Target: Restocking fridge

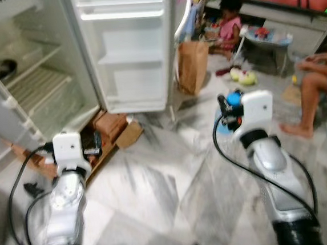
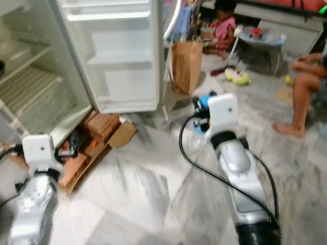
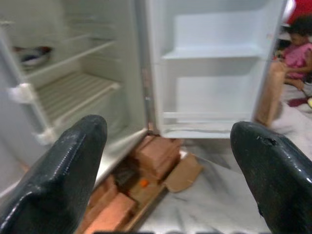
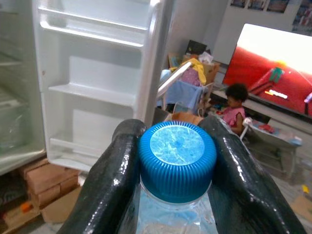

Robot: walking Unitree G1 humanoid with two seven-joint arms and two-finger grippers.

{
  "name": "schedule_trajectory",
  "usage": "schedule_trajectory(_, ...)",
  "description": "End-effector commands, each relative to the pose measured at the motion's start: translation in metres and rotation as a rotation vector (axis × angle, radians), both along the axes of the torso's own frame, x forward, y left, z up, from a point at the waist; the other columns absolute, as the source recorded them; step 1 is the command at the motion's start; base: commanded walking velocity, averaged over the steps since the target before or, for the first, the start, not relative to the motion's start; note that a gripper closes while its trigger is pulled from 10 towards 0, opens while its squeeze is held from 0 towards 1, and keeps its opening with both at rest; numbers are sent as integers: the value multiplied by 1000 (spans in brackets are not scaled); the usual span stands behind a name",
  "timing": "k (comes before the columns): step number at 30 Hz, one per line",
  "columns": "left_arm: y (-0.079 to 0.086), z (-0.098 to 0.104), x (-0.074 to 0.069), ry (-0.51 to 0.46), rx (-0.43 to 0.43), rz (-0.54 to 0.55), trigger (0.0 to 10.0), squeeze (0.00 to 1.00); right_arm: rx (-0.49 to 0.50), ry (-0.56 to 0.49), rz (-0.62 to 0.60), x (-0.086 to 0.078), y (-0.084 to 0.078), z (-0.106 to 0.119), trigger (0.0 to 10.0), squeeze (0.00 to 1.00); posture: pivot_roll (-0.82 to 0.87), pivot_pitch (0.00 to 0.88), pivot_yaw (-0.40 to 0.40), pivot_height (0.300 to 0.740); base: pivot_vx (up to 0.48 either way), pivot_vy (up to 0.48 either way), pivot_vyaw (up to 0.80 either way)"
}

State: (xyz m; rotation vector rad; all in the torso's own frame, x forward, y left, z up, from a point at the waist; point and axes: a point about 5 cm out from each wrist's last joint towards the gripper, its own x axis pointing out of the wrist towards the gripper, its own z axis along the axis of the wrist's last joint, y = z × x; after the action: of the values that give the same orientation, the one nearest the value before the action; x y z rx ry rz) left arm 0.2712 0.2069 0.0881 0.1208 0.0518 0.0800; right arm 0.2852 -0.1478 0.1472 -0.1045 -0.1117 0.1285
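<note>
Right pincer pinches a blue-capped bottle by its neck, ready for shelving; left pincer is spread empty toward the open fridge.

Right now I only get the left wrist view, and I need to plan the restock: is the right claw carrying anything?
Observer: Yes, the right claw is shut on a bottle with a blue cap.
Operator: Is there space in the fridge door?
Observer: The door shelves look bare all the way up.
Operator: Anyone near my right side?
Observer: A person's leg shows on the floor to the right of the right arm, and a child sits farther back by a paper bag.
Operator: And my left claw?
Observer: The left claw is open, holding nothing.
</note>
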Motion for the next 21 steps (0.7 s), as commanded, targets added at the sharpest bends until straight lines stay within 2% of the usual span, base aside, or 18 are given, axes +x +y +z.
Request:
schedule_trajectory(1, -2, 3, 1, -18, 7, -33, 10000, 0, -6, -53, 18, 1, 5, 11, 10000, 0, -4, 73, -84, 740, 386, 281, 0)
schedule_trajectory(5, -5, 4, 0, -29, 2, -75, 10000, 0, -86, -55, -47, 4, 2, 10, 10000, 0, -5, 74, -85, 740, 447, 70, 0)
schedule_trajectory(11, -8, 4, -2, -30, -25, -111, 10000, 0, -108, -60, -66, 7, 0, 7, 10000, 0, -5, 75, -86, 740, 480, 0, 0)
schedule_trajectory(12, -8, 1, -2, -4, -55, -100, 10000, 0, -145, -93, -76, 8, -1, 8, 10000, 0, -6, 76, -86, 740, 480, 0, 0)
schedule_trajectory(15, -8, 1, -2, -11, -44, -105, 10000, 0, -86, -41, -77, 8, 0, 4, 10000, 0, -6, 77, -87, 740, 469, 0, 0)
schedule_trajectory(16, -9, 2, -2, -15, -41, -108, 10000, 0, -74, -34, -31, 7, 2, 4, 10000, 0, -6, 77, -89, 740, 465, 0, 0)
schedule_trajectory(21, -9, 2, -1, -14, -45, -105, 10000, 0, -26, -27, 13, 5, 5, 4, 10000, 0, -5, 79, -90, 740, 465, 0, 0)
